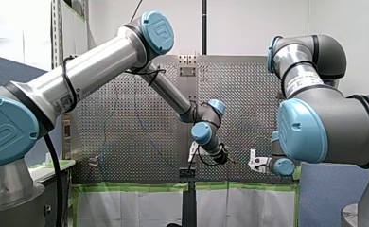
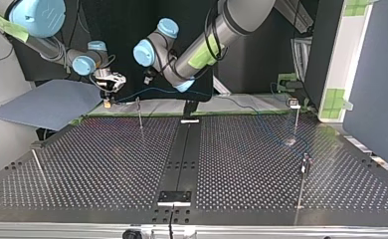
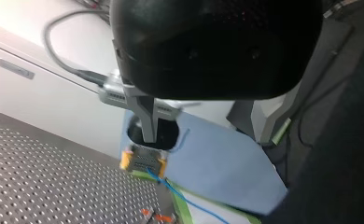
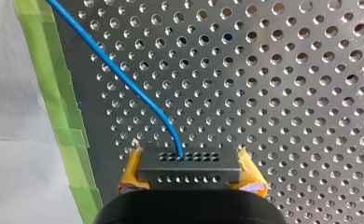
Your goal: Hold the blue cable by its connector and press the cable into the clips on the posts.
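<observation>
- My right claw (image 4: 190,173) is gripping the black connector (image 4: 189,161) of the blue cable (image 4: 124,79), with one yellow pad (image 4: 132,170) pressing on each end of the block.
- The connector is a small rectangular bar. Two rows of tiny round holes are showing on its face.
- The cable is thin, smooth and round. It is leaving the middle of the connector and curving away ahead of the claw, over the table (image 4: 287,93), towards a strip of green tape (image 4: 54,93) that is lining the table's edge.
- The table is dull metal, and rows of small round holes are covering it evenly.
- In the top view, a thin upright metal post (image 2: 140,113) is standing just beside my right claw, on the side where the cable is trailing off. Whether the cable is touching that post's tip cannot be told.
- Two more slim posts (image 2: 297,117) (image 2: 304,172) are standing well apart from the claw. The cable is drooping down to the table near them.
- A flat blue-grey sheet (image 2: 48,102) is lying on the claw's other side, beyond the table's edge.
- My left claw (image 1: 222,158) is hanging near my right one, apart from the connector. Its black rounded housing is blocking its own wrist view, so I cannot tell whether it is open or closed.
</observation>
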